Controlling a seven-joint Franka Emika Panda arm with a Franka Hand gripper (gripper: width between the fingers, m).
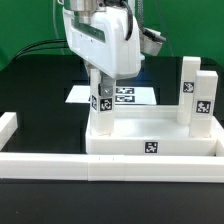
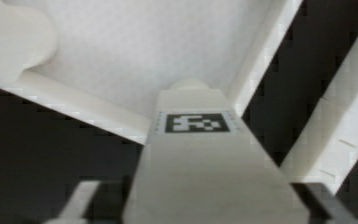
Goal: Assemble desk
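Rails [image 1: 100, 165] edge the table; behind them the tabletop [image 1: 150, 140] carries a leg [image 1: 103, 100] standing upright at nine o'clock, straight below the tool [image 1: 103, 88], whose fingers [image 2: 83, 200] flank it; grip uncertain.

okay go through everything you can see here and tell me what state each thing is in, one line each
tabletop: lying flat against the border rail, tag facing the camera.
leg under the claw: upright on the tabletop's corner, between the fingers.
second leg: upright at the exterior view's right corner.
claw: straddling the leg, grip unclear.
marker board: flat on the table behind.
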